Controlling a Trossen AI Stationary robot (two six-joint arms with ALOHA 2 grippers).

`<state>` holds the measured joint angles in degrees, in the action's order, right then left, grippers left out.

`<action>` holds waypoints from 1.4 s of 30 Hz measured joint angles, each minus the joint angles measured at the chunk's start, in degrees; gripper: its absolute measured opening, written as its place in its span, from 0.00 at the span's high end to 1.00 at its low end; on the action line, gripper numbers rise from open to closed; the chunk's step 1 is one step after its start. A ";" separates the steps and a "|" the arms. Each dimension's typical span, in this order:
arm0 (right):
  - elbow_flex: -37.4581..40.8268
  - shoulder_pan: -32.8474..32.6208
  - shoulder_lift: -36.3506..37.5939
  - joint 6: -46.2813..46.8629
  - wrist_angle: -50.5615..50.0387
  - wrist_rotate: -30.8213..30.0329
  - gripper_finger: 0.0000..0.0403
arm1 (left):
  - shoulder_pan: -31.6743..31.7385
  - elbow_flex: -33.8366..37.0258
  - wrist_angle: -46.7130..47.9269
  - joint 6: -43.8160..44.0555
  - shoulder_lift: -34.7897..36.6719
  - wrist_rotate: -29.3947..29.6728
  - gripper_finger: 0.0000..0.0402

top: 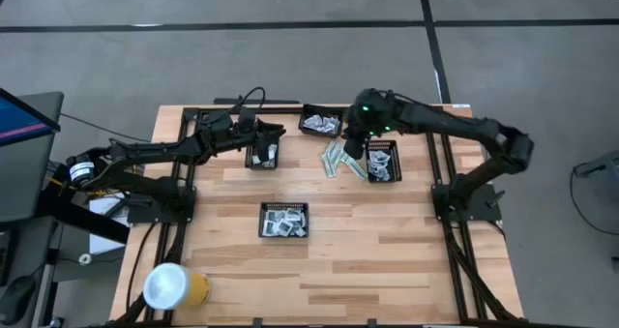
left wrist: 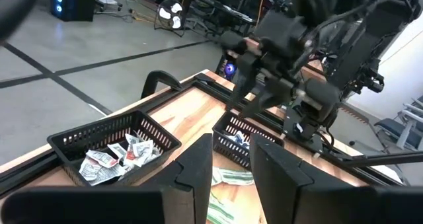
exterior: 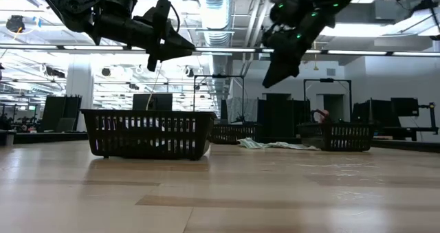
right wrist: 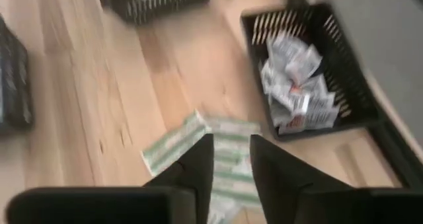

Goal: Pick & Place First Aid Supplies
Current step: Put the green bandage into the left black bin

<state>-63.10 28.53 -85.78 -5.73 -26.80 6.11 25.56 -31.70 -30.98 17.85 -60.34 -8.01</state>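
Tabletop, pale wood planks, seen from above. Four black mesh trays on it.

Loose green-white strips lie on bare wood near centre, between the trays at 12 and 2 o'clock. Same heap shows in the low view and the right wrist view.

Tray at 12 o'clock holds white sachets with red marks. Tray at 2 o'clock holds sachets too. Tray at 10 o'clock and tray at 6 o'clock each hold pale packets; marks too small to tell.

Right pincer hangs above the strips, clear of the wood in the low view. Fingers stand a narrow gap apart, nothing between them.

Left pincer sits over the 10 o'clock tray, raised. Fingers parted by a small gap, holding nothing.

Yellow-and-white roll at 7 o'clock, near the edge.
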 joint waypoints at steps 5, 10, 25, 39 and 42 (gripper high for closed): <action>-5.92 -0.50 -6.25 -1.92 -6.75 0.00 0.65 | -0.09 0.00 0.02 -0.02 0.00 0.00 0.75; -7.19 -1.21 -11.65 -4.40 -9.34 -0.05 0.51 | -0.09 0.00 0.02 -0.02 0.00 0.00 0.75; -7.21 -4.55 -21.80 -6.29 -9.31 -2.58 0.45 | -0.09 0.00 0.02 0.00 -0.02 -0.02 0.75; -7.03 -4.90 -25.37 -4.86 -8.56 -7.74 0.59 | -0.09 0.00 0.03 0.39 -0.03 -0.03 0.75; -7.03 -4.90 -25.23 -4.73 -9.21 -7.74 0.68 | -0.09 0.00 0.03 0.39 -0.04 -0.04 0.75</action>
<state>-70.13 23.64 -111.00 -10.46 -36.01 -1.63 25.47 -31.70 -30.95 18.24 -60.38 -8.05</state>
